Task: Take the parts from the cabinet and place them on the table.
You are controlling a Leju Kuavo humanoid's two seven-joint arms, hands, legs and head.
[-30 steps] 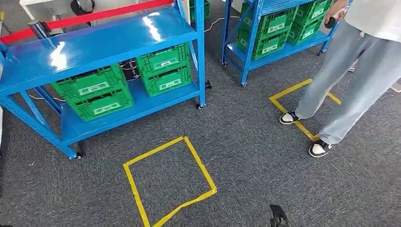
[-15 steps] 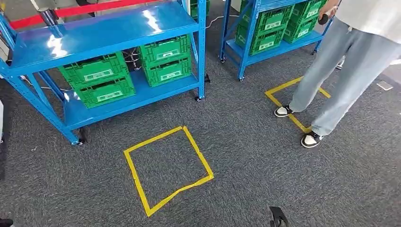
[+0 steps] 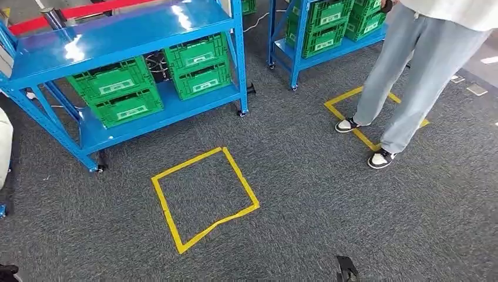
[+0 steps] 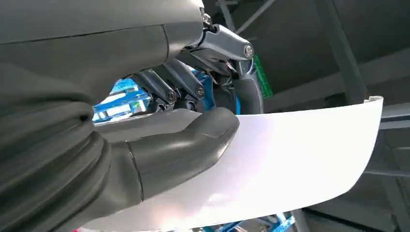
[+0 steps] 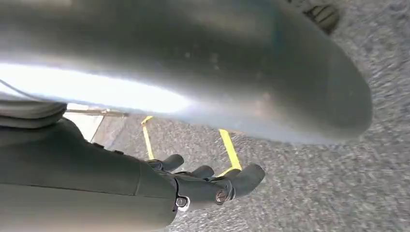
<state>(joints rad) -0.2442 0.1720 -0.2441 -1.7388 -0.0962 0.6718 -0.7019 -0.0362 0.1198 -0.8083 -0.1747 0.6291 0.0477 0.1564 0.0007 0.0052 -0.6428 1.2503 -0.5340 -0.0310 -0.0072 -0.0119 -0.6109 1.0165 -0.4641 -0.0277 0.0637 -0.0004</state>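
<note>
My left hand (image 4: pixel 159 140) grips a curved white plastic panel (image 4: pixel 290 159): the thick grey thumb presses on its near face and the darker fingers (image 4: pixel 186 82) curl over its far edge. The hand's own bulk hides how far the panel runs behind the palm, and in the head view only a pale sliver of it shows, cut off at the picture's left border (image 3: pixel 3 147). Past the fingers I catch scraps of blue frame and green plastic, too small to place.

My right hand (image 5: pixel 203 186) hangs over the grey carpet (image 3: pixel 329 194), its dark fingers held loosely apart with nothing between them. A broad blurred grey shape just beside that hand covers much of what lies beyond; I cannot tell what it is. Under the fingertips a piece of yellow tape shows on the carpet.

Ahead of both hands, well apart from them, stands the blue metal shelving rack (image 3: pixel 117 35) with green plastic crates (image 3: pixel 117 97) on its lower shelf; what the crates hold is hidden. A second blue rack (image 3: pixel 305 53), further right, is cut off at the top edge. A person in light grey trousers (image 3: pixel 411 64) stands on a yellow tape outline near it. Between me and the near rack lies open carpet bearing a square of yellow floor tape (image 3: pixel 202 197).
</note>
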